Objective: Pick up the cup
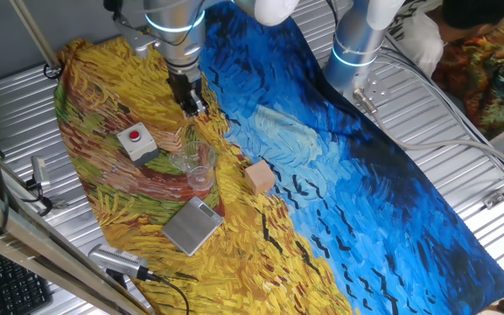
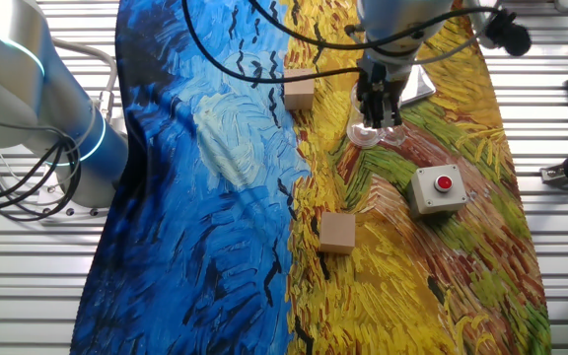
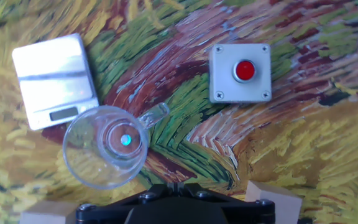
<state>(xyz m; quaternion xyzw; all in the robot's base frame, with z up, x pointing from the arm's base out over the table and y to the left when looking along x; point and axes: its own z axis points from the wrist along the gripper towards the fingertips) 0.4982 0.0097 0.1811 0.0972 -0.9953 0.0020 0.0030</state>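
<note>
The cup [image 3: 105, 147] is a small clear cup with a round rim and a little handle. It stands upright on the painted cloth, between the silver scale and the grey button box. It also shows in one fixed view [image 1: 199, 172] and in the other fixed view [image 2: 367, 134]. My gripper [image 1: 192, 108] hangs above the cloth, just behind the cup and apart from it, and also shows in the other fixed view [image 2: 377, 110]. In the hand view only its dark body shows at the bottom edge, with the cup to its left. The fingers look closed together and hold nothing.
A grey box with a red button [image 3: 240, 73] lies left of the cup. A silver scale [image 3: 55, 81] lies in front of the cup. Tan wooden blocks [image 2: 337, 233] [image 2: 299, 91] sit on the cloth. A second robot's base [image 1: 357, 44] stands at the back.
</note>
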